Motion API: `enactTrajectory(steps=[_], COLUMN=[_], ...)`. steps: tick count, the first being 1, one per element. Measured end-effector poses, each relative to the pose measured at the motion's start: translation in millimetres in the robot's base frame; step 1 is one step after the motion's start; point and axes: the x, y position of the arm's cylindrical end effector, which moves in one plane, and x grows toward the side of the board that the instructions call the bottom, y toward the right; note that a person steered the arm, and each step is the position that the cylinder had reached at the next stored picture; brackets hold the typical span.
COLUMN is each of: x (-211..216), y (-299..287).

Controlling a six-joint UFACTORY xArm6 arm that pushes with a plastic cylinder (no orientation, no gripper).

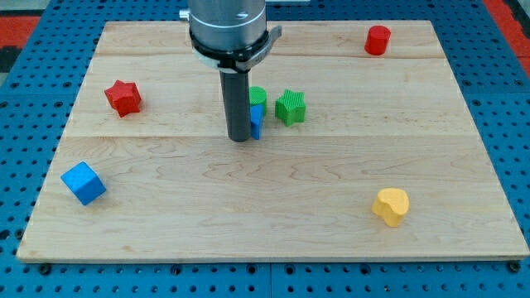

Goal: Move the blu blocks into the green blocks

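Note:
A blue cube (83, 183) sits near the board's left edge, toward the view's bottom. A second blue block (257, 121) is mostly hidden behind my rod; its shape cannot be made out. It touches a green block (257, 94) just above it, also partly hidden. A green star-shaped block (291, 107) stands a little to the right of them. My tip (239, 138) rests on the board at the left side of the hidden blue block, touching or nearly touching it.
A red star block (122, 98) lies at the left. A red cylinder (378, 40) stands at the top right. A yellow heart-like block (391, 206) lies at the bottom right. The wooden board (273, 223) is ringed by blue pegboard.

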Motion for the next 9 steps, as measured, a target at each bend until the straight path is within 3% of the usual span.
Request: enactTrajectory(steps=[1,2,3,4,5,6,7,8,9], x=[91.2,178.7,165.8,121.4,83.0,63.5,64.2,128.7,130.7], y=[-9.5,-63.3,-153.9,-227.5,-219.0,-116.8,-65.9,-94.0,-87.0])
